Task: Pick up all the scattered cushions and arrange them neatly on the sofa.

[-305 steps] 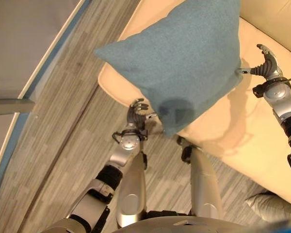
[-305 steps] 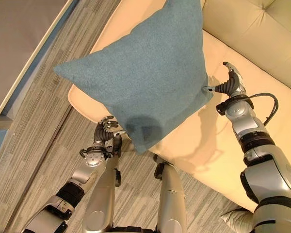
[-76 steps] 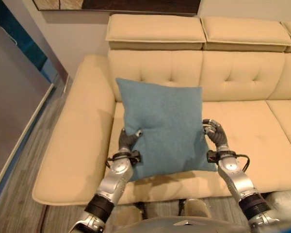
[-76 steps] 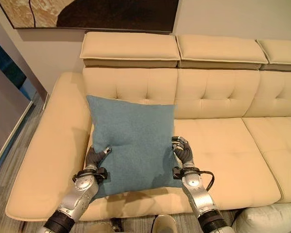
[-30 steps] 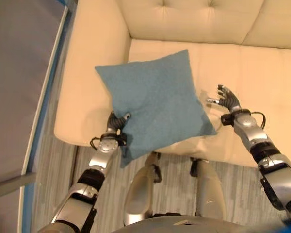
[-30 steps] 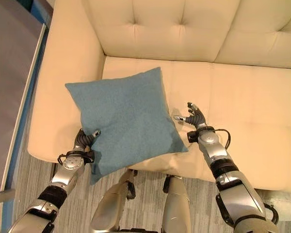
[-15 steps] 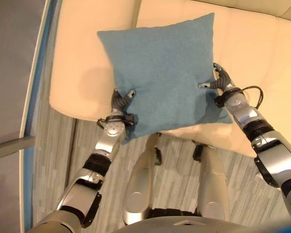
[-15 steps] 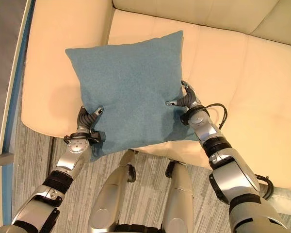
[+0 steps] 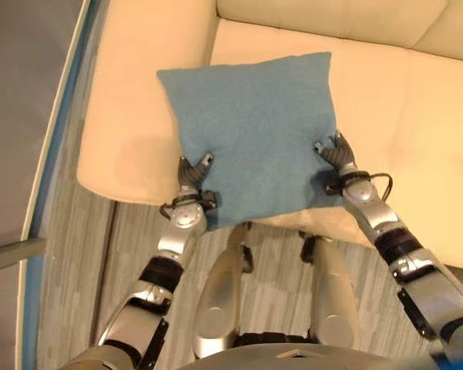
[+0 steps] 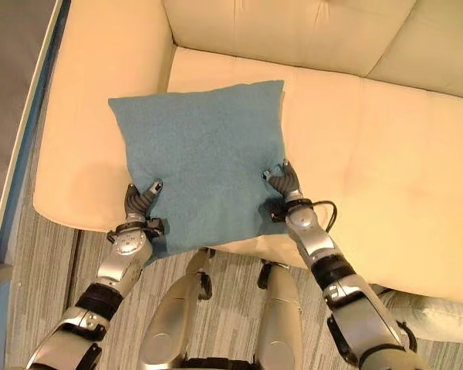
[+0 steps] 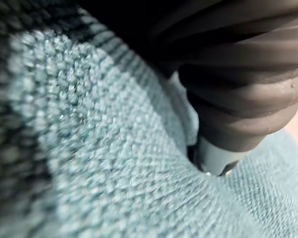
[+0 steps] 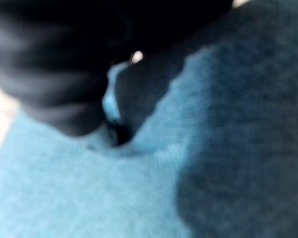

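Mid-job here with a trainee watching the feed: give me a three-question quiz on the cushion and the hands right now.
1. True or false: the blue cushion lies on the floor.
2. Which hands grip it? A) left hand only B) right hand only C) both
3. Fill in: the cushion's near edge overhangs the front of the cream ____.

Key: 1 false; it is held above the seat. 2 C, one at each side edge. 3 sofa.

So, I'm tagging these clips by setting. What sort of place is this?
Most likely a living room or lounge. A cream sofa stands on grey wood-look flooring, and both hands hold a blue cushion above its seat. A pale cushion lies on the floor nearby.
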You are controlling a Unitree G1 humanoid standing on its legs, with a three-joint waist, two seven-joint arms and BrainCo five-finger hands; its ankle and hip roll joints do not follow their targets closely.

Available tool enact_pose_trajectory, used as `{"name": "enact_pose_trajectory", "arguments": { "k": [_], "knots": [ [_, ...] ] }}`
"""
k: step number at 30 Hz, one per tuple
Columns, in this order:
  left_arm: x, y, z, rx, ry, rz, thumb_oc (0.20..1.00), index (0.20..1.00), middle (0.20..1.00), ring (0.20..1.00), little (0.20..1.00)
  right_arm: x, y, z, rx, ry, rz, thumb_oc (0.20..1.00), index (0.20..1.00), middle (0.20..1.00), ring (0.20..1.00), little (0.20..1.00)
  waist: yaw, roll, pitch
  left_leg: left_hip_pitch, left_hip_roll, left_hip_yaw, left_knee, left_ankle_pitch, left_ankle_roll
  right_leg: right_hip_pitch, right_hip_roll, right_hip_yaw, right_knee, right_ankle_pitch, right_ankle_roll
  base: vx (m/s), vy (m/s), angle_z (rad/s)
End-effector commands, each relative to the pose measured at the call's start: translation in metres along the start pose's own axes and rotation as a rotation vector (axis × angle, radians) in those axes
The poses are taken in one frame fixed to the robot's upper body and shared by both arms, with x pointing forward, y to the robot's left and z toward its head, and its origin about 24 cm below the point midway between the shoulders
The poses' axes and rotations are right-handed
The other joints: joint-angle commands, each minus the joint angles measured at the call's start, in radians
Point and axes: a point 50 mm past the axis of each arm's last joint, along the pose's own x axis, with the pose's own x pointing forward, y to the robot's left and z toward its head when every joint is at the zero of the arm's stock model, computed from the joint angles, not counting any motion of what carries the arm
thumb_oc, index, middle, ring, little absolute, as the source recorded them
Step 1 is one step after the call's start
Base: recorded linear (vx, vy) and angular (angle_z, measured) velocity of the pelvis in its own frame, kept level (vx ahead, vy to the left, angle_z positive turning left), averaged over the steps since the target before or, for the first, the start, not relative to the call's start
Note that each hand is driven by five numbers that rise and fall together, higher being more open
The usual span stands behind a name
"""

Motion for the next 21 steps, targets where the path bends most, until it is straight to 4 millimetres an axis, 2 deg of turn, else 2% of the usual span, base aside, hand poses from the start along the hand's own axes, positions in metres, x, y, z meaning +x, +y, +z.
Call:
{"name": "enact_pose_trajectory", "arguments": {
  "k": [1, 4, 5, 10, 13, 17, 18, 19, 21],
  "knots": [
    [-0.002, -0.053, 0.048, -0.081, -0.207, -0.234, 0.200, 0.200, 0.200, 0.200, 0.200, -0.001, 0.036, 0.049, 0.107, -0.257, 0.089, 0.200, 0.200, 0.200, 0.200, 0.200, 0.003, -0.051, 0.000, 0.082, 0.018, 0.039, 0.061, -0.097, -0.115, 0.095, -0.009, 0.037, -0.178, 0.093, 0.074, 0.00, 0.006, -0.05],
    [-0.007, -0.068, 0.053, -0.087, -0.228, -0.288, 0.200, 0.200, 0.200, 0.200, 0.200, -0.011, 0.026, 0.051, 0.099, -0.302, 0.026, 0.200, 0.200, 0.200, 0.200, 0.200, -0.021, -0.046, 0.001, 0.093, 0.019, 0.051, 0.079, -0.112, -0.108, 0.082, -0.010, 0.055, -0.136, 0.077, 0.073, -0.02, 0.021, -0.16],
    [-0.007, -0.075, 0.058, -0.080, -0.249, -0.303, 0.200, 0.200, 0.200, 0.200, 0.200, -0.013, 0.021, 0.057, 0.065, -0.344, -0.007, 0.200, 0.200, 0.200, 0.200, 0.200, -0.033, -0.046, 0.001, 0.094, 0.020, 0.061, 0.097, -0.126, -0.102, 0.071, -0.010, 0.069, -0.116, 0.070, 0.074, -0.01, 0.027, -0.22],
    [0.006, -0.089, 0.090, -0.021, -0.372, -0.296, 0.200, 0.200, 0.200, 0.200, 0.200, -0.005, 0.011, 0.082, -0.039, -0.454, -0.109, 0.200, 0.200, 0.200, 0.200, 0.200, -0.070, -0.037, -0.016, 0.076, 0.024, 0.090, 0.132, -0.146, -0.093, 0.027, -0.003, 0.107, -0.097, 0.069, 0.083, 0.01, 0.002, -0.36],
    [0.028, -0.091, 0.125, 0.020, -0.462, -0.226, 0.200, 0.200, 0.200, 0.200, 0.200, 0.020, 0.004, 0.131, -0.169, -0.573, -0.164, 0.200, 0.200, 0.200, 0.200, 0.200, -0.079, -0.027, -0.035, 0.021, 0.024, 0.096, 0.130, -0.136, -0.091, -0.041, 0.006, 0.122, -0.091, 0.075, 0.088, 0.03, -0.048, -0.19],
    [0.042, -0.097, 0.162, 0.040, -0.538, -0.190, 0.200, 0.200, 0.200, 0.200, 0.200, 0.035, 0.002, 0.171, -0.222, -0.643, -0.210, 0.200, 0.200, 0.200, 0.200, 0.200, -0.080, -0.020, -0.035, -0.037, 0.021, 0.081, 0.143, -0.129, -0.090, -0.098, 0.002, 0.129, -0.069, 0.079, 0.087, 0.04, -0.024, -0.03],
    [0.046, -0.102, 0.177, 0.052, -0.571, -0.184, 0.200, 0.200, 0.200, 0.200, 0.200, 0.039, 0.000, 0.190, -0.250, -0.682, -0.231, 0.200, 0.200, 0.200, 0.200, 0.200, -0.078, -0.015, -0.040, -0.052, 0.018, 0.063, 0.147, -0.149, -0.097, -0.114, 0.002, 0.136, -0.054, 0.055, 0.096, 0.14, -0.022, 0.11],
    [0.051, -0.105, 0.198, 0.075, -0.614, -0.166, 0.200, 0.200, 0.200, 0.200, 0.200, 0.042, 0.003, 0.211, -0.273, -0.721, -0.247, 0.200, 0.200, 0.200, 0.200, 0.200, -0.077, -0.015, -0.042, -0.089, 0.013, 0.053, 0.149, -0.143, -0.098, -0.140, 0.000, 0.140, -0.060, 0.068, 0.096, 0.14, -0.022, 0.10],
    [0.055, -0.107, 0.215, 0.114, -0.651, -0.146, 0.200, 0.200, 0.200, 0.200, 0.200, 0.043, 0.003, 0.227, -0.286, -0.756, -0.265, 0.200, 0.200, 0.200, 0.200, 0.200, -0.080, -0.015, -0.045, -0.115, 0.011, 0.051, 0.143, -0.133, -0.102, -0.160, 0.002, 0.143, -0.074, 0.082, 0.098, 0.03, -0.002, 0.16]
  ]
}}
